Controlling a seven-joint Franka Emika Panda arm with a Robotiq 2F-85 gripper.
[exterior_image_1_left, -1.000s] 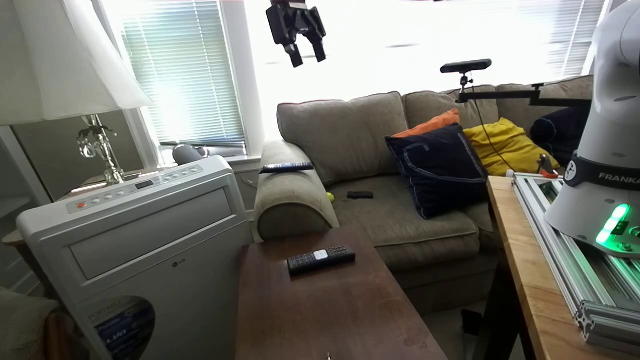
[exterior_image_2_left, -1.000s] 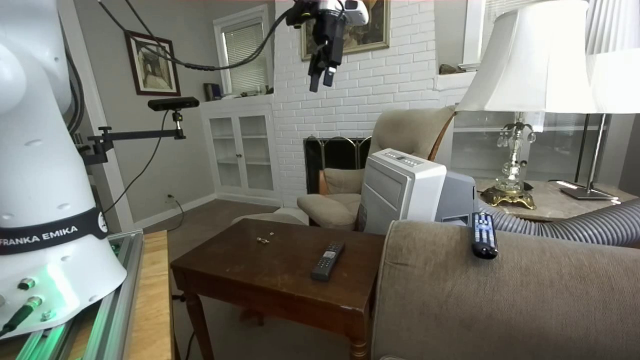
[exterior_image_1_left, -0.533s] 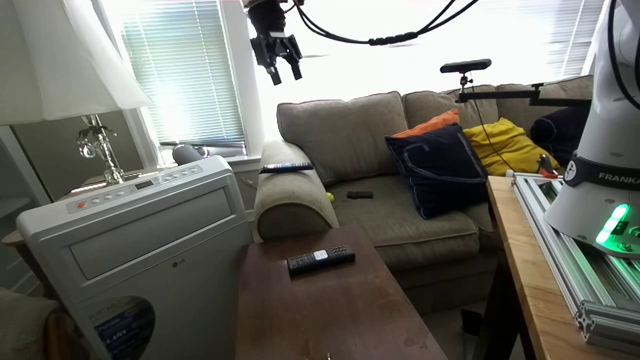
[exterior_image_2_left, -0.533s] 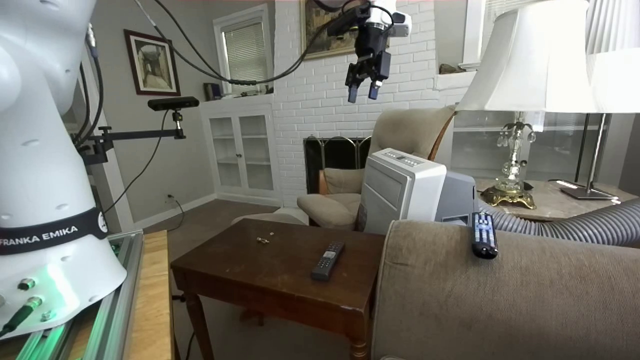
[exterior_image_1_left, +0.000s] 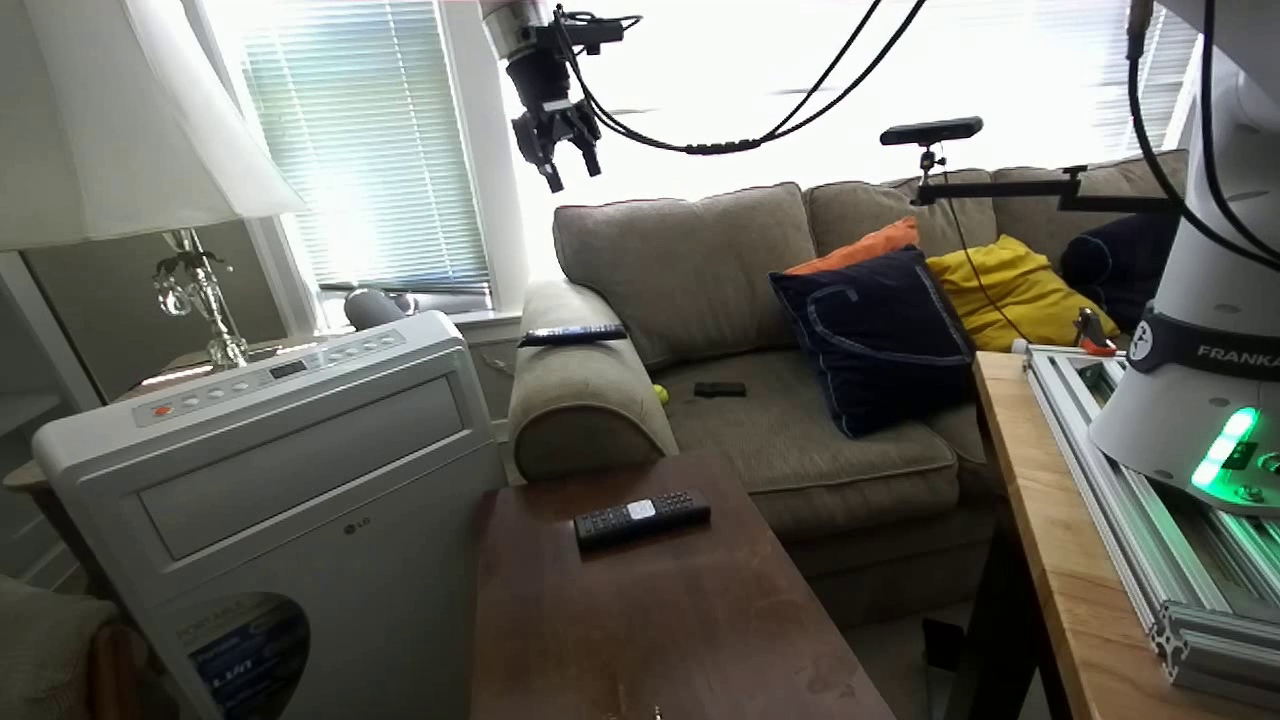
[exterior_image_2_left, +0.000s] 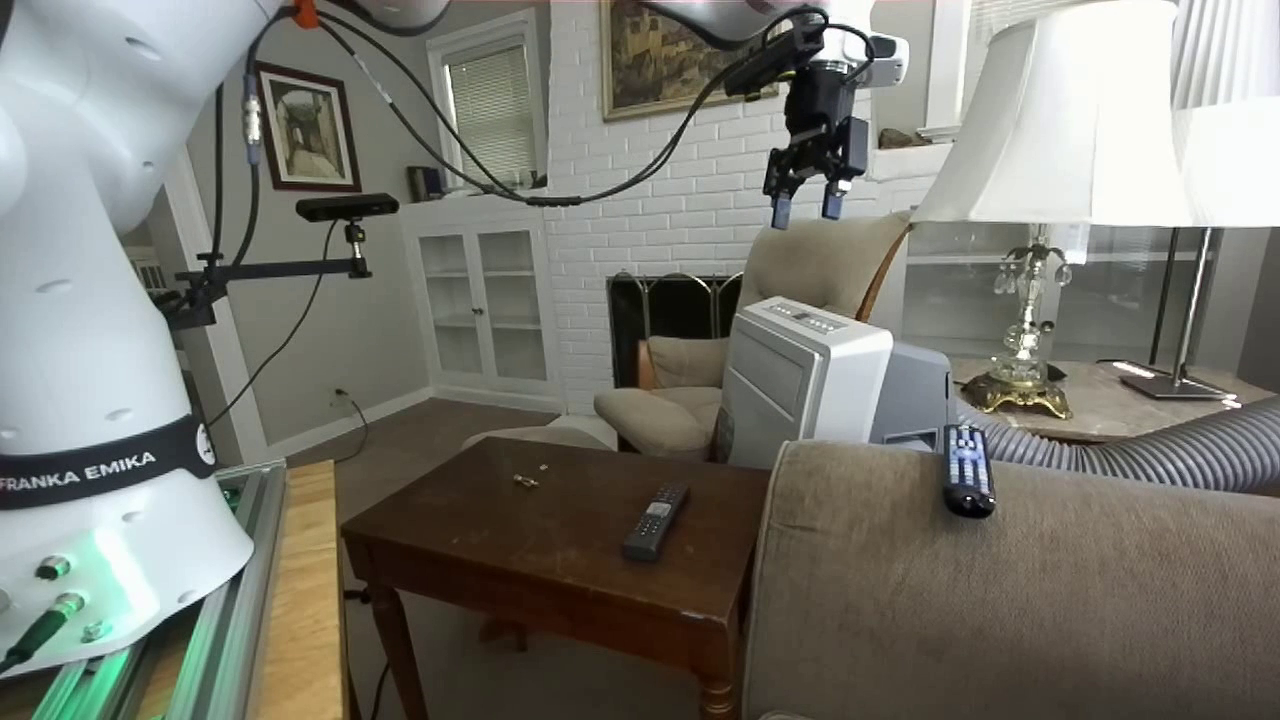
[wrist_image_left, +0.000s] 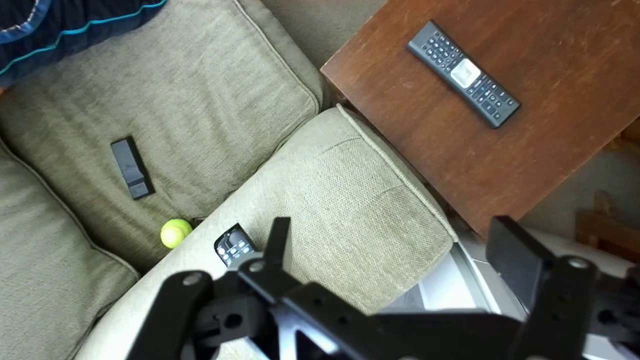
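- Hovers with jaws wide apart, gripping nothing; well above the sofa arm (exterior_image_1_left: 580, 390), apparently nearest the remote (wrist_image_left: 234, 245);
- Find the remote crosswise on the sofa arm, with one end near the seat-side edge;
- Likely light, stiff, smooth-shelled; best held mid-length, across the long sides;
- Expect soft padding underneath; mind the ball (wrist_image_left: 176, 233) by that edge, apt to roll

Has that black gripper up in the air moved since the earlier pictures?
Yes. In an exterior view, the gripper has moved toward the nearer white lampshade and come lower in the picture.
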